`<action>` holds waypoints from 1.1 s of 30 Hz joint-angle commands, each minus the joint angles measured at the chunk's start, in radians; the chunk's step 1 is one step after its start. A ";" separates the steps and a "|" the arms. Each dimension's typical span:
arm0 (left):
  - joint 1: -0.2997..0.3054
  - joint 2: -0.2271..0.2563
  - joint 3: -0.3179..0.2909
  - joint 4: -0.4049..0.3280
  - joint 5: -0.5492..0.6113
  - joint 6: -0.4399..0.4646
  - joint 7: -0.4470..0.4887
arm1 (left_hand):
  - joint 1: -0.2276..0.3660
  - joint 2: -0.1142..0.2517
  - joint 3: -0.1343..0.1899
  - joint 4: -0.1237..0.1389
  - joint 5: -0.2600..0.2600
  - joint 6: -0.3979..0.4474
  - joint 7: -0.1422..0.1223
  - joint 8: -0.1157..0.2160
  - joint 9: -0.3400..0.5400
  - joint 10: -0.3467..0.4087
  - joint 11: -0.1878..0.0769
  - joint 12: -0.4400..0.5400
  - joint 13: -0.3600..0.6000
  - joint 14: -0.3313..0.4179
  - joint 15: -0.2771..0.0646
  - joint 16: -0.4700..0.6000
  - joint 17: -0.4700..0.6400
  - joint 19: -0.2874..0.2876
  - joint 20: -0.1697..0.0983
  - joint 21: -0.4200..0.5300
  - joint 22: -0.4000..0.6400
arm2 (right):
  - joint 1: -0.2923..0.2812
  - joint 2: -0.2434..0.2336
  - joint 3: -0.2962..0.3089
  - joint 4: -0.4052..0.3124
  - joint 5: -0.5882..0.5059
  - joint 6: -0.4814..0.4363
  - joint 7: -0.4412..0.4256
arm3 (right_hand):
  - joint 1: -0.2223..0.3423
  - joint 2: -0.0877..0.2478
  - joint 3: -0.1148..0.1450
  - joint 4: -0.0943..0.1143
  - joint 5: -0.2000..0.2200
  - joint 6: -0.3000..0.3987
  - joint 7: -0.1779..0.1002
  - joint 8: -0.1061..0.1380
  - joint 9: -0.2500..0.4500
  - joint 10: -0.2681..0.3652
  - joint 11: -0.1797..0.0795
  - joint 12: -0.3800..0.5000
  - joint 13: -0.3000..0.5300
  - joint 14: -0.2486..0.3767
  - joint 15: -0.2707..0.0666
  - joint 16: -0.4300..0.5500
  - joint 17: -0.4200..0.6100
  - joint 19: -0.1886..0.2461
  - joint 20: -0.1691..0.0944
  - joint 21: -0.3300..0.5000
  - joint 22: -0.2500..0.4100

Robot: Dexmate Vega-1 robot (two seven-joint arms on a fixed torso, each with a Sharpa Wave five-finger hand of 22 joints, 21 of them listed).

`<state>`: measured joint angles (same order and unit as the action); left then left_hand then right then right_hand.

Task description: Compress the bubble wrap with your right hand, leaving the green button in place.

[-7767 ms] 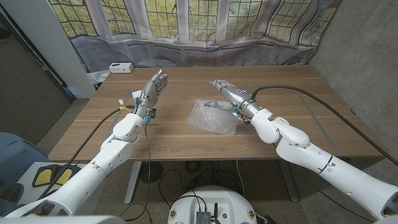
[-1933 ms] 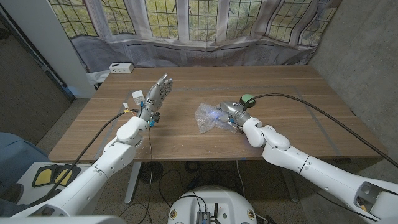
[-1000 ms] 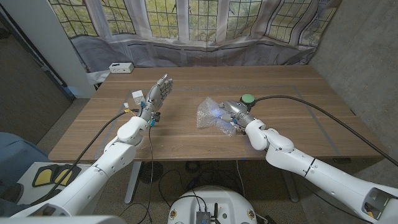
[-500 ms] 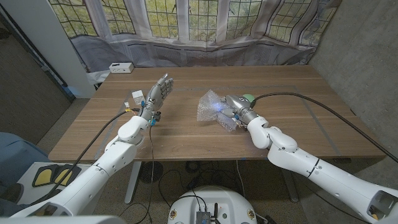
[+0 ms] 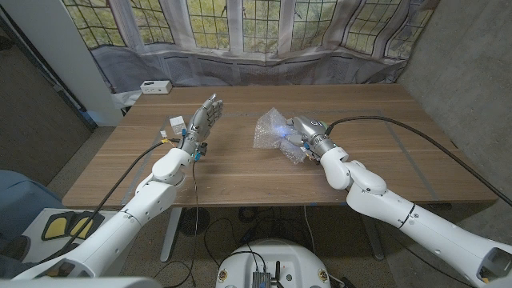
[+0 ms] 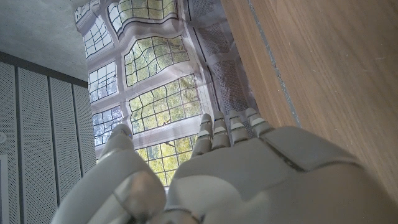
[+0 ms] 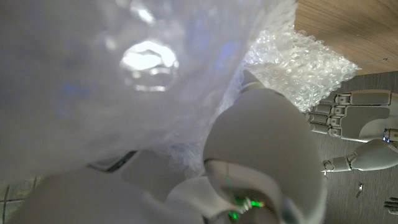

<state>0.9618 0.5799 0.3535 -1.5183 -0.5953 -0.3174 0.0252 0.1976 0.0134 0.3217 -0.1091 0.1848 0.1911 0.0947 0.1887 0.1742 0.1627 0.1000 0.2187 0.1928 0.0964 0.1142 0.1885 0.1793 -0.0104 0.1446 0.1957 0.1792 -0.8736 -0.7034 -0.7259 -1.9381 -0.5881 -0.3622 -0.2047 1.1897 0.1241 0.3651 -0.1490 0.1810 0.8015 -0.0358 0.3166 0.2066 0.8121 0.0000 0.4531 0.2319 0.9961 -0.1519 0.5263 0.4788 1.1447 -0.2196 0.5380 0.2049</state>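
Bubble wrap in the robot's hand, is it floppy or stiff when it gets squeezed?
Probably floppy: the bubble wrap is scrunched into a crumpled wad in the right hand, with loose edges sticking out. It likely weighs little, since the fingers hold it bunched up off the table. It may spring back if released.

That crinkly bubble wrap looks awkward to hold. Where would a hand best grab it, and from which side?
Best around the gathered middle, from the robot's right, as the right hand grips it now. The bubble wrap is already bunched into a loose wad there, so fingers can close round it, while its free edges flare out and would likely slip. The left hand stands apart, holding nothing.
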 commanded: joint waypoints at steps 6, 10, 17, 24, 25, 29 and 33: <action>-0.002 0.002 0.000 -0.002 0.000 0.004 0.000 | 0.000 0.007 0.003 -0.003 -0.003 0.008 0.000 0.000 0.006 0.011 0.001 -0.001 0.006 0.006 0.003 0.002 0.002 -0.001 0.008 0.002 0.002 | -0.031 -0.016 0.051 -0.056 0.012 0.027 -0.049 | 0.004 0.014 -0.004 0.004 0.006 0.000 -0.002 -0.008 0.005 0.001 -0.002 -0.007 0.001 -0.003 -0.049 -0.007 0.014 -0.003 0.002 0.012 0.002; -0.003 0.004 0.000 -0.003 0.002 0.006 0.001 | -0.001 0.007 0.003 -0.004 -0.003 0.009 0.000 0.001 0.006 0.011 0.000 -0.001 0.006 0.005 0.002 0.002 0.002 0.001 0.009 0.002 0.002 | -0.045 -0.020 0.071 -0.080 0.017 0.029 -0.065 | 0.008 0.016 -0.002 0.002 0.007 0.000 -0.004 -0.010 0.005 -0.001 0.001 -0.009 0.001 -0.004 -0.049 -0.009 0.019 -0.005 0.001 0.014 0.002; -0.006 0.003 0.001 -0.001 0.000 0.007 -0.002 | -0.001 0.007 0.002 -0.004 -0.003 0.009 -0.001 0.001 0.006 0.011 0.000 -0.001 0.006 0.006 0.001 0.002 0.002 0.001 0.010 0.003 0.002 | -0.053 -0.019 0.083 -0.083 0.017 0.037 -0.078 | 0.015 0.014 -0.002 -0.004 0.007 0.000 -0.004 -0.014 0.004 -0.001 -0.002 -0.010 0.003 -0.005 -0.053 -0.010 0.029 -0.009 0.001 0.020 0.002; -0.008 -0.001 0.002 0.006 -0.001 0.005 -0.002 | -0.001 0.007 0.002 -0.004 -0.003 0.009 -0.001 0.000 0.006 0.011 0.000 -0.001 0.006 0.006 0.002 0.002 0.002 0.001 0.010 0.003 0.002 | -0.059 -0.017 0.091 -0.069 0.022 0.077 -0.109 | 0.016 0.015 -0.003 -0.004 0.007 0.017 -0.005 -0.011 0.005 0.020 -0.006 -0.001 0.008 0.005 -0.055 -0.011 0.036 -0.010 0.002 0.028 0.003; -0.008 -0.001 0.002 0.007 -0.001 0.004 -0.002 | -0.001 0.007 0.002 -0.004 -0.003 0.009 0.000 0.000 0.006 0.011 0.001 -0.001 0.006 0.006 0.002 0.002 0.002 0.001 0.010 0.003 0.002 | -0.060 -0.017 0.092 -0.067 0.022 0.082 -0.114 | 0.017 0.015 -0.002 -0.005 0.008 0.026 -0.004 -0.008 0.005 0.035 -0.003 0.005 0.011 0.015 -0.059 -0.009 0.036 -0.007 0.002 0.031 0.003; -0.008 -0.002 0.001 0.008 -0.001 0.002 -0.002 | -0.001 0.008 0.002 -0.005 -0.003 0.010 0.000 0.001 0.006 0.011 0.000 -0.001 0.006 0.007 0.002 0.002 0.002 0.001 0.010 0.003 0.002 | -0.064 -0.012 0.096 -0.061 0.019 0.089 -0.127 | 0.022 0.017 -0.007 -0.005 0.008 0.068 -0.006 0.006 0.014 0.102 -0.021 0.051 0.041 0.049 -0.065 -0.008 0.055 0.003 -0.001 0.056 0.007; -0.007 -0.002 0.000 0.010 -0.001 -0.001 -0.002 | -0.001 0.008 0.002 -0.005 -0.003 0.010 0.000 0.001 0.006 0.011 -0.003 -0.002 0.006 0.007 0.004 0.002 0.002 0.001 0.011 0.003 0.002 | -0.067 -0.006 0.099 -0.062 0.022 0.087 -0.128 | 0.047 0.005 -0.027 -0.013 0.007 0.106 -0.006 0.039 0.062 0.140 -0.076 0.147 0.139 0.110 -0.070 0.001 0.110 0.010 -0.002 0.103 0.017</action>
<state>0.9553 0.5803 0.3542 -1.5155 -0.5941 -0.3127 0.0240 0.1976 0.0134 0.3218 -0.1091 0.1848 0.1911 0.0947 0.1887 0.1742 0.1626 0.1000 0.2187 0.1980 0.0964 0.1141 0.1885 0.1792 -0.0104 0.1446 0.1957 0.1792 -0.9302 -0.7195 -0.6393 -2.0080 -0.5684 -0.2963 -0.3049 1.2040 0.1287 0.3501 -0.1584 0.1854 0.8851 -0.0430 0.3321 0.2342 0.9191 -0.0305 0.5323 0.2985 1.0529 -0.1540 0.5208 0.5543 1.1448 -0.2218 0.6108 0.2129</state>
